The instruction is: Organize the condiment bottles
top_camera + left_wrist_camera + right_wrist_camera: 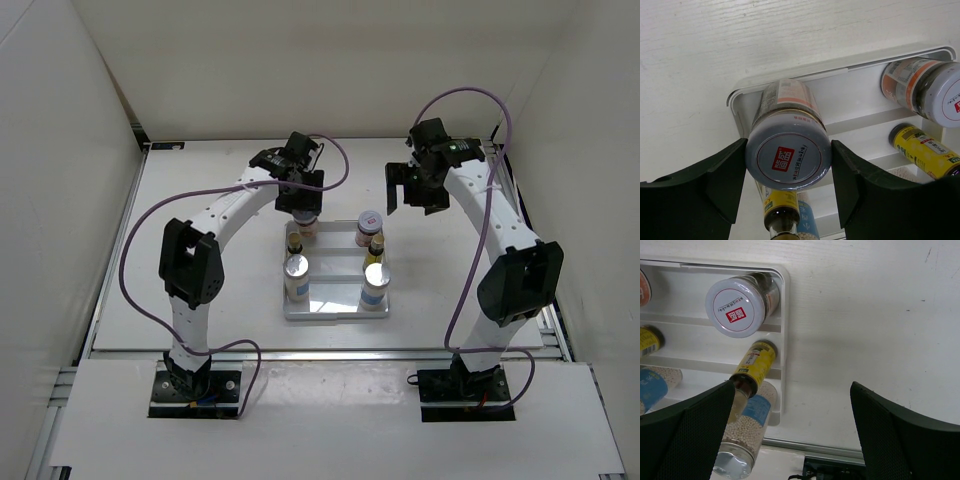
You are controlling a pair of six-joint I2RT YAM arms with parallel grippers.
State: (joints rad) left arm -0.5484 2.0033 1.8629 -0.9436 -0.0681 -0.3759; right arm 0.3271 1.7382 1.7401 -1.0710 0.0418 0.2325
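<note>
The back-left jar (787, 150) stands at the tray's (335, 312) rear step, its lid pinched by the left end effector (788, 167). The other jar (370, 220), the droppers (294, 243) and the white bottles (296, 272) already stand paired in rows. The right end effector (792, 390) hangs spread over the surface (450, 290). Probably only the release remains.

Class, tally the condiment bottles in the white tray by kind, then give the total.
White bottles with silver caps: 2
Yellow-labelled dropper bottles: 2
Round-lidded jars: 2
Total: 6
</note>
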